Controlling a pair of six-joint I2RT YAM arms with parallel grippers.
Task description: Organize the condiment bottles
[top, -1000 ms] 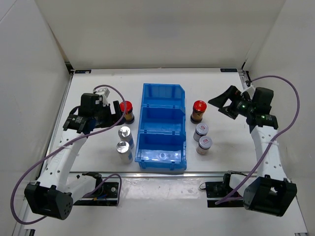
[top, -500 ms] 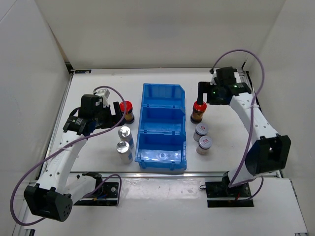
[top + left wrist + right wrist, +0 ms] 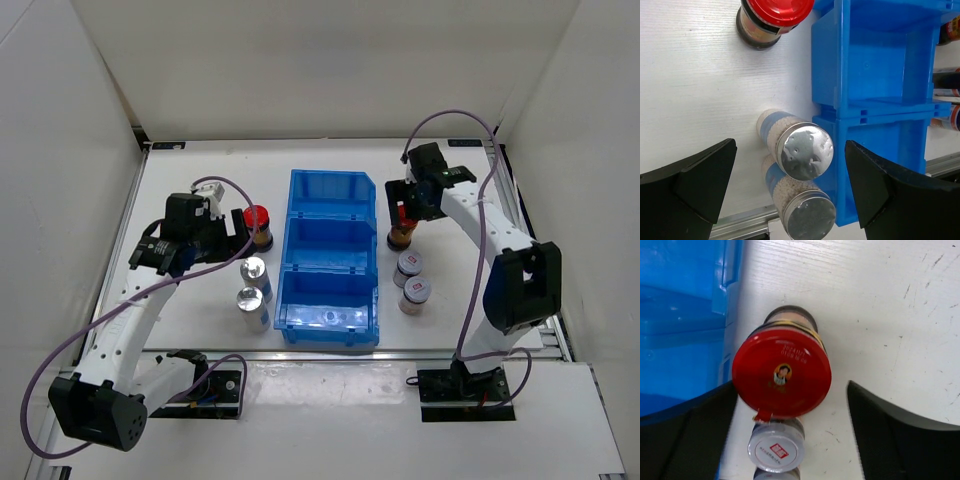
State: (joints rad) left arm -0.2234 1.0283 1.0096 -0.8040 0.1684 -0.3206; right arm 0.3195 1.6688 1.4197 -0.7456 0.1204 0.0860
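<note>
While the right gripper (image 3: 790, 386) straddles the red-capped bottle (image 3: 781, 371) with jaws wide, it stands upright at 3 o'clock of the blue bin (image 3: 685, 315) — rigid, probably glass, smooth, light. Grab the body under the cap. Spread equally wide, the left gripper (image 3: 790, 150) hangs over a silver-capped bottle (image 3: 804, 150).

Tiny illegible print on red cap (image 3: 781, 371)

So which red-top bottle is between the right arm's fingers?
The red-capped bottle right of the bin, next to the grey-lidded bottles; the other red one stands left of it.
</note>
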